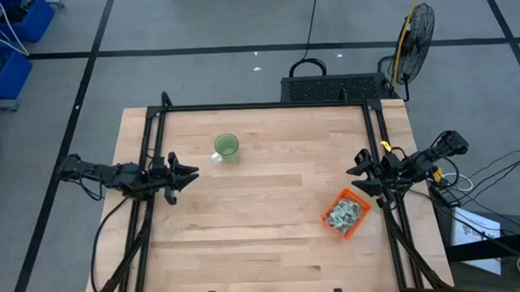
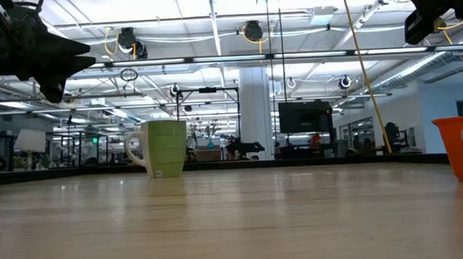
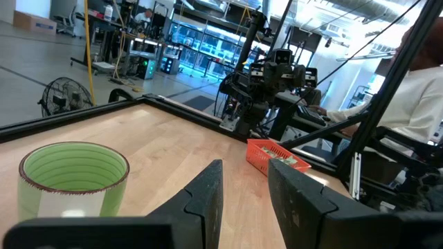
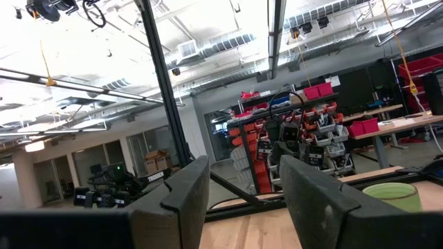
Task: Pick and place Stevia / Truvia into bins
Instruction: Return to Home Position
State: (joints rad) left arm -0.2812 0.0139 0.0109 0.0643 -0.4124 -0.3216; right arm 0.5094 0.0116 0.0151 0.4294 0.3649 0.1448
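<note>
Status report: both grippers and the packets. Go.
Left gripper open, empty, left edge. Right gripper open, empty, by the orange bin. Stevia packets in bin, none seen loose. Green cup clear of both.

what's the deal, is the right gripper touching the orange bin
Apart. The low view shows the right gripper hanging high above the orange bin, clear air between.

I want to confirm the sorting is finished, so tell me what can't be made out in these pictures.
- Packet count: in the high view, the Stevia packets in the orange bin are too small to count.
- Low view: the bin is cut off by the right edge, and its wall hides the contents.
- Green cup: its bottom is hidden by its own wall in the low and left wrist views, and is too small to check from above.
</note>
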